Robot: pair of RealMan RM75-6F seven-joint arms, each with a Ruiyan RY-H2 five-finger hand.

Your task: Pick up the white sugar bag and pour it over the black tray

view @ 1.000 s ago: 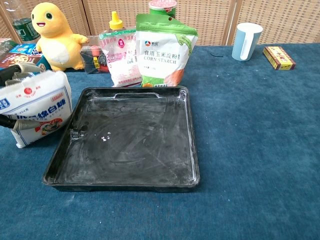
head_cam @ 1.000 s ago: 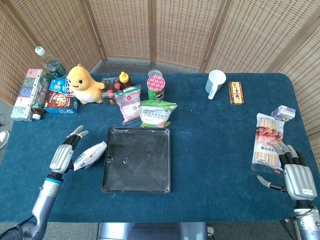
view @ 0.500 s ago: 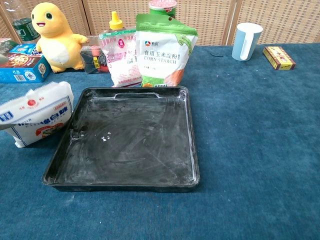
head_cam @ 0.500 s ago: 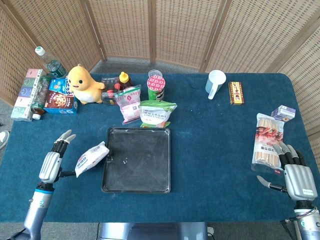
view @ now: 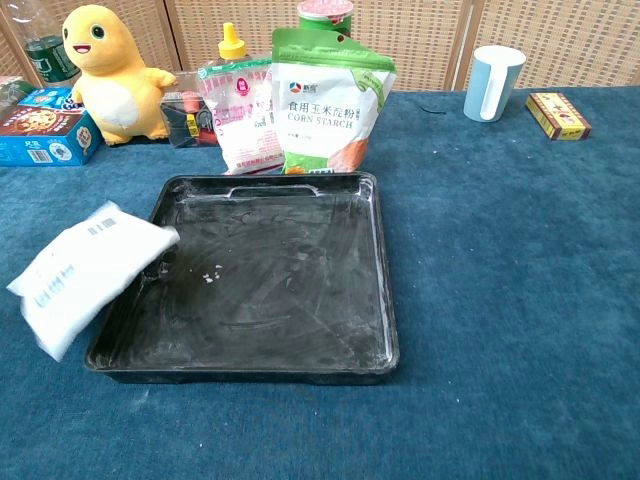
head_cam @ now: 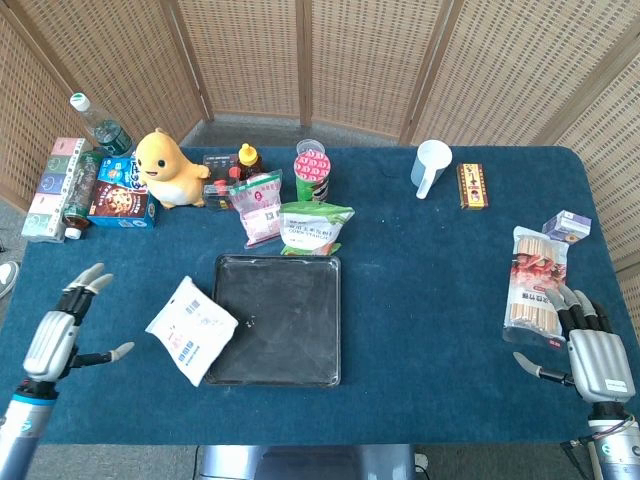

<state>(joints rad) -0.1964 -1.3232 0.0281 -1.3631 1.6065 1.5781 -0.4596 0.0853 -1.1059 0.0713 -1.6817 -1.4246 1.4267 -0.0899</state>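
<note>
The white sugar bag lies flat, back side up, leaning over the left rim of the black tray. A few white grains sit on the tray floor. My left hand is well to the left of the bag, near the table's left edge, fingers spread and holding nothing. At the front right of the table my right hand rests with its fingers apart and empty. Neither hand shows in the chest view.
Behind the tray stand a corn starch bag, a pink pouch, a red can and a yellow plush toy. Boxes and a bottle crowd the far left. A cup and a pack of bamboo skewers lie right.
My left hand let go of the sugar bag and drew back to the left. The bag tipped over flat onto the tray's left rim. The right hand stayed put.
</note>
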